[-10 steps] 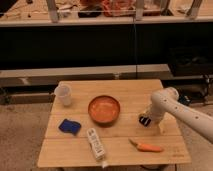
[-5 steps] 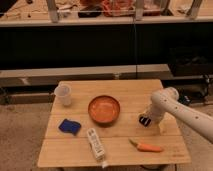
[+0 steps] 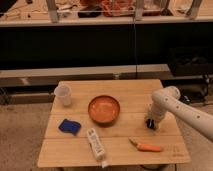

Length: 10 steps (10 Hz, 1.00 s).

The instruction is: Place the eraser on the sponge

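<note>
The dark-blue sponge [image 3: 70, 126] lies flat on the left part of the wooden table [image 3: 125, 88]. My gripper [image 3: 149, 122] points down at the table's right side, its dark tip at or just above the wood, far right of the sponge. The white arm comes in from the right edge of the view. I cannot make out the eraser apart from the gripper's dark tip, so it is hidden or merged with it.
An orange bowl [image 3: 104, 109] stands at the table's centre, between gripper and sponge. A white cup [image 3: 63, 94] sits at the back left. A white printed tube-like box [image 3: 96, 145] lies at the front, a carrot [image 3: 146, 146] front right below the gripper.
</note>
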Available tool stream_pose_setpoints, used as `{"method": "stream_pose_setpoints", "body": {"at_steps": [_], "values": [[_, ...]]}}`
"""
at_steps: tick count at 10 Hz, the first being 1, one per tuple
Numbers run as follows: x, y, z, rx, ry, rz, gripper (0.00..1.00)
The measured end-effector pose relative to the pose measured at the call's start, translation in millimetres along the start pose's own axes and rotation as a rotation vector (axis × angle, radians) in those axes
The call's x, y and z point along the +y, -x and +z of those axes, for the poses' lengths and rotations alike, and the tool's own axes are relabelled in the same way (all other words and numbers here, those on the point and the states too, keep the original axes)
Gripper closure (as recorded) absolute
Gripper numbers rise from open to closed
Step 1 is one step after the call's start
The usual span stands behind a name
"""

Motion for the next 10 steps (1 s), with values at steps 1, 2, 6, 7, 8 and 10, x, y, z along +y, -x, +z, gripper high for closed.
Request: {"method": "stream_pose_setpoints", "body": {"at_steps": [1, 2, 6, 7, 8, 10], "values": [[0, 1, -1, -0.001, 0.000, -0.001, 1.00], [-1, 1, -2, -0.001, 0.000, -0.002, 1.00], [-26, -17, -3, 0.053, 0.015, -0.084, 0.93], [-37, -25, -4, 0.056, 0.008, -0.108, 0.95], [-37, -31, -6, 0.051, 0.015, -0.096, 0.99], [-30, -29, -10, 0.042, 0.017, -0.067, 1.00]]}}
